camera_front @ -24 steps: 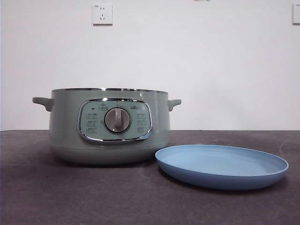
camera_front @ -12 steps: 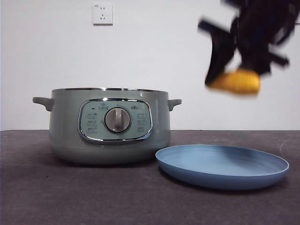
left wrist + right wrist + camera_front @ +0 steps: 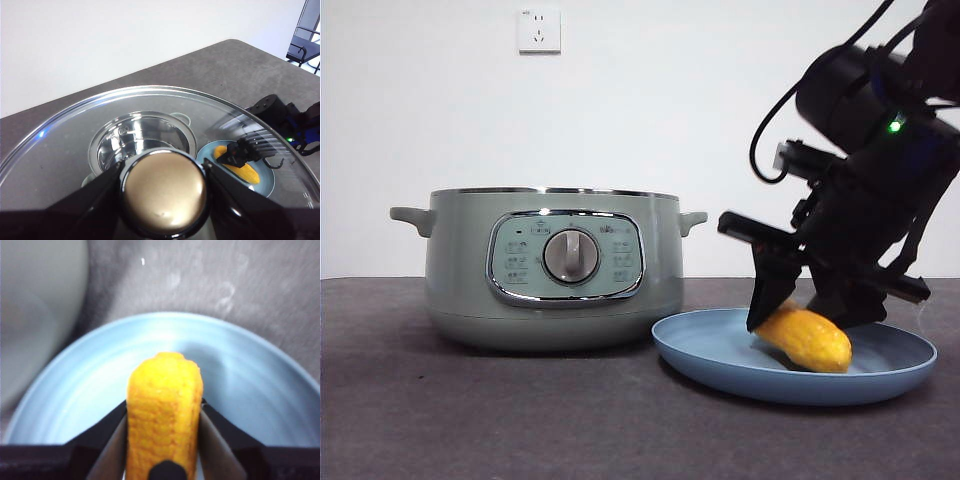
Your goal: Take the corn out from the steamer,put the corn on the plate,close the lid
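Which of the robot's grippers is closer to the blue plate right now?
The right gripper: it is down in the plate, clamped on the corn. The left gripper holds the lid by its knob, above the steamer.

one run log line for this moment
right gripper: shut on corn, at plate | left gripper: holds lid by knob | steamer: open

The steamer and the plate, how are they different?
The steamer is tall, deep and sage green, while the plate is low, shallow and light blue. The steamer has side handles and a dial; the plate is plain. The steamer stands open with no lid on it, and the plate has the corn in it, gripped by the right hand. Both are round and sit on the same dark table.
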